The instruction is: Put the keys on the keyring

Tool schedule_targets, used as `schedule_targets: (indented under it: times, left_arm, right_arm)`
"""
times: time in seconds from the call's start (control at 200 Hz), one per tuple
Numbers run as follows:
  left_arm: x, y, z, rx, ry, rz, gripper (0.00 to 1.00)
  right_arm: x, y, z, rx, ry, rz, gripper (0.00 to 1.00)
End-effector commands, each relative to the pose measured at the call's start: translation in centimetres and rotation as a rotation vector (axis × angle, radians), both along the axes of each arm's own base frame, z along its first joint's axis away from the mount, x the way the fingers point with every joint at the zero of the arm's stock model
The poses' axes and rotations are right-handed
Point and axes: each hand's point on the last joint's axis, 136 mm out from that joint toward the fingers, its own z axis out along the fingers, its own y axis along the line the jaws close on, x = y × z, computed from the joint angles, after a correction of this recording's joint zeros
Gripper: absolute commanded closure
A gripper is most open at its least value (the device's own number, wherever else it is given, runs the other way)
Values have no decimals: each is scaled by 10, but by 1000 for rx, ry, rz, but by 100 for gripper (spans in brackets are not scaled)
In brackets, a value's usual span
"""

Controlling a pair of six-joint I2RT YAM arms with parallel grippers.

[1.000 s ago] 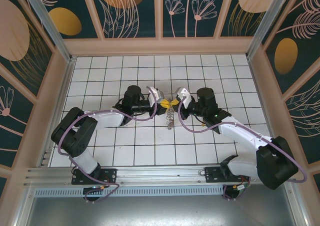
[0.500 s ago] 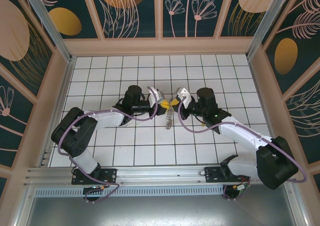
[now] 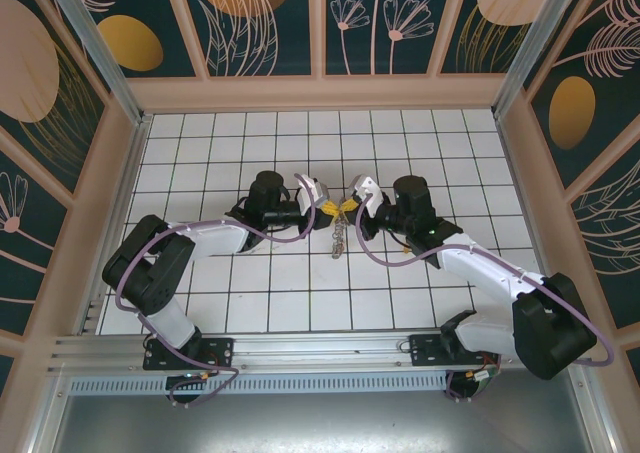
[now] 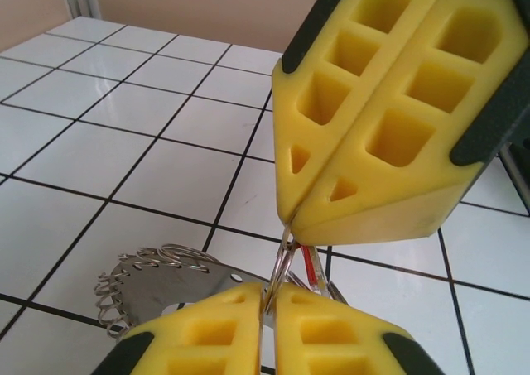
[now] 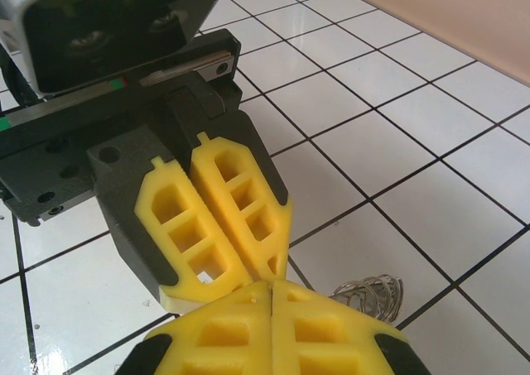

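While the flat grey metal keyring [image 4: 166, 280] sits just below, the yellow-fingered left gripper [image 4: 269, 300] and right gripper [image 4: 291, 217] both pinch shut on its wire loop.

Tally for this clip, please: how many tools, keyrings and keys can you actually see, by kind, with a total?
tools: 2 (left tool, right tool)
keyring: 1
red key: 1 seen between the tools; any other is hidden
Total: 4
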Motion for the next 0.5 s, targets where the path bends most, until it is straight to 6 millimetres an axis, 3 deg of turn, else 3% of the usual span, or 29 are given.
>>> schedule_targets:
  times: [0.0, 0.085, 0.325, 0.345, 0.495]
  left_arm:
    - [6, -2, 19, -35, -52, 4, 95]
    - [8, -1, 17, -29, -55, 16, 100]
    - [8, 2, 15, -55, -47, 43, 100]
    - [8, 2, 15, -58, -46, 46, 100]
    - [8, 2, 15, -76, -35, 49, 100]
  right_arm:
    - [1, 8, 21, 37, -52, 35, 100]
    - [2, 5, 18, 32, -43, 20, 100]
    - [-2, 0, 3, 46, 0, -13, 100]
    - [5, -8, 2, 48, 1, -45, 100]
    - [7, -9, 6, 66, -5, -51, 100]
